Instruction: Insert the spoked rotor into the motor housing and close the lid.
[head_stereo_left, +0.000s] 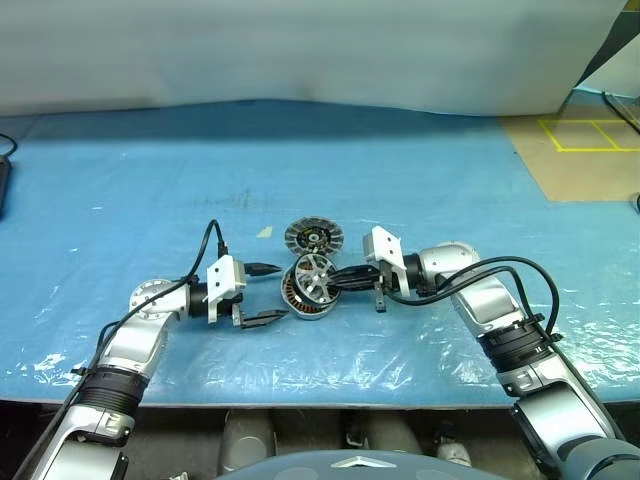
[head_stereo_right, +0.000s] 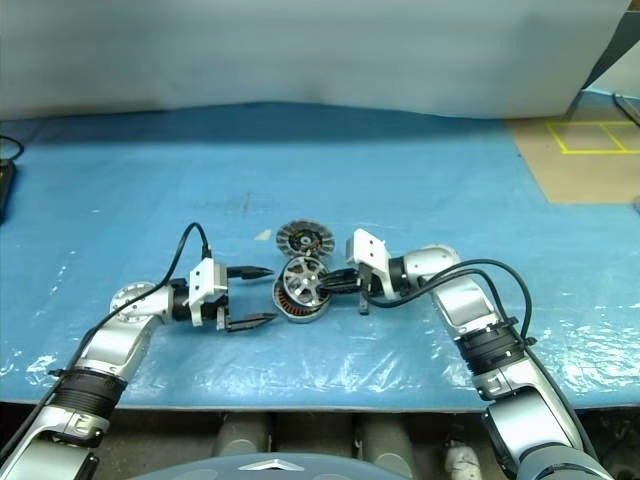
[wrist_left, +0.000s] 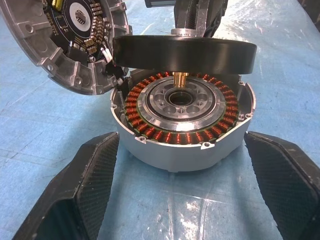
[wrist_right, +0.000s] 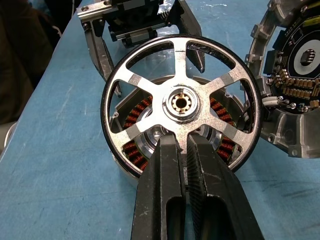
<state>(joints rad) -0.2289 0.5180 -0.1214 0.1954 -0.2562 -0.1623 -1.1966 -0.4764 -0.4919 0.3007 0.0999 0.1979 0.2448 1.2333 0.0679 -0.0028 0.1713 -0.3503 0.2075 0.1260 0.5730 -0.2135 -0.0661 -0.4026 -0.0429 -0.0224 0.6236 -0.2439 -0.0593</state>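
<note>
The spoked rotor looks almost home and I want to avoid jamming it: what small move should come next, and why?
Probably lower it straight down. The right end effector is shut on the spoked rotor, held just above the motor housing; its brass shaft sits over the centre bore. The left end effector waits open beside the housing, and the lid lies swung open.

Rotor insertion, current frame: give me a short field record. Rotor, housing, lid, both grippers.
rotor: spoked rotor pinched on one spoke, held just above the housing, brass shaft over the centre bore, not seated
housing: motor housing on the blue table cover, copper windings exposed
lid: lid swung open, tilted up beside the housing, still joined at the edge
right gripper: right gripper shut on the spoke
left gripper: left gripper open, fingers pointing toward the housing, apart from it
</note>
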